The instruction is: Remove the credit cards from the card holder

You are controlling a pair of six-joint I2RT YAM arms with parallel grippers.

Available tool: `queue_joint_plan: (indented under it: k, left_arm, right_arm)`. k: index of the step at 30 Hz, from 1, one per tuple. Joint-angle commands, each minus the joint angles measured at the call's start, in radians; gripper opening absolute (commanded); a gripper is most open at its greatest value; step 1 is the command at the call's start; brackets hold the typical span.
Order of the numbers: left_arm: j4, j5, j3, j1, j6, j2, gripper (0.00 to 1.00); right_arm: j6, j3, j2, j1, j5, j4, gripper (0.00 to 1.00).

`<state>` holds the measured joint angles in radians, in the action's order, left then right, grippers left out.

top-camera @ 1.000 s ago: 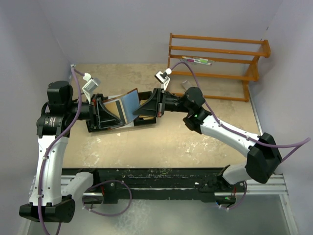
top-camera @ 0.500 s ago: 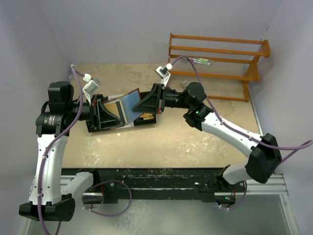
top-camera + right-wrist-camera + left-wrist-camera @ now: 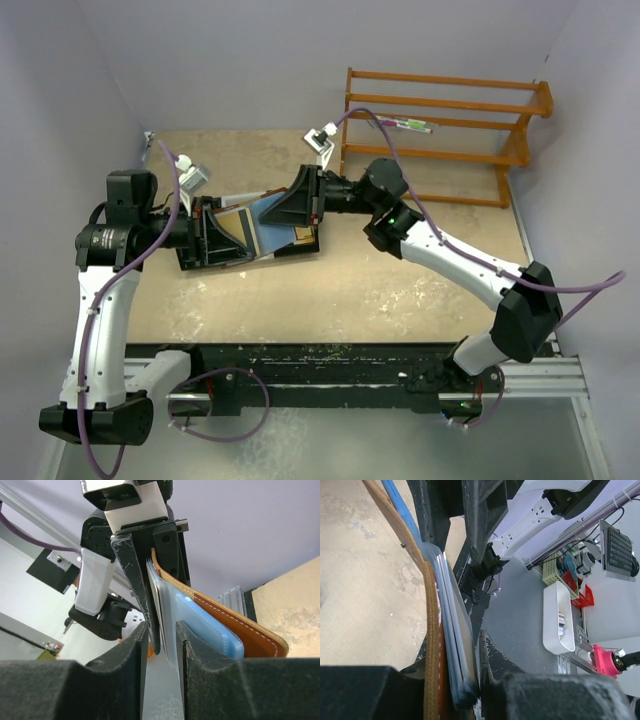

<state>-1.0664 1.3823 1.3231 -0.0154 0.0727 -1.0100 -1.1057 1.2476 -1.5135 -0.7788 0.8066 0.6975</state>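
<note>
- Bases of both arms sit at the near edge of the tan table [image 3: 400, 295]. The left arm rises on the left and the right arm reaches in from the right.
- Left gripper [image 3: 457, 680] is clamped on the card holder [image 3: 250, 635]. One dark pad presses the brown leather side, and the other presses the stack of cards tucked inside.
- The holder is held roughly flat above the left-centre of the table, folded open, with its stitched leather outside and its light blue lining facing up.
- The credit cards [image 3: 462, 635] are in the holder, lying flat against the lining. Their pale, thin edges stand out past the leather toward the right arm.
- Right gripper [image 3: 162, 630] meets the left one nose to nose. Its jaws stand a narrow gap apart with the edge of the cards in that gap. Neither pad visibly presses on the cards.
- Under the two grippers a black-and-white tray [image 3: 290, 249] lies on the table with an orange-yellow flat piece [image 3: 303, 235] in it.
- Farthest back, an orange wooden rack [image 3: 445, 100] stands against the far wall on the right, well apart from the grippers.
</note>
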Motion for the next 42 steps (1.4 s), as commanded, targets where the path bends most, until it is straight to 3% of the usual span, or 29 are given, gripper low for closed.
queue_joint_plan:
  k: [1,9,22,30,42]
  left_arm:
    - [0.005,0.041,0.050,-0.008,0.039,0.008,0.22]
    - [0.002,0.027,0.050,-0.008,0.037,0.004,0.22]
    - [0.000,0.025,0.057,-0.008,0.036,-0.005,0.23]
    - [0.002,0.017,0.065,-0.008,0.042,0.000,0.28]
    - [-0.021,0.042,0.092,-0.008,0.087,0.011,0.32]
  right_arm:
    - [0.027,0.053,-0.013,-0.019,0.016,-0.001,0.33]
    - [0.076,0.085,-0.027,-0.060,0.026,-0.062,0.38]
    - [0.046,0.038,-0.046,-0.103,0.055,0.023,0.33]
    - [0.095,0.058,-0.062,-0.119,-0.018,-0.125,0.37]
    - [0.179,0.085,-0.059,-0.123,-0.128,-0.296,0.35]
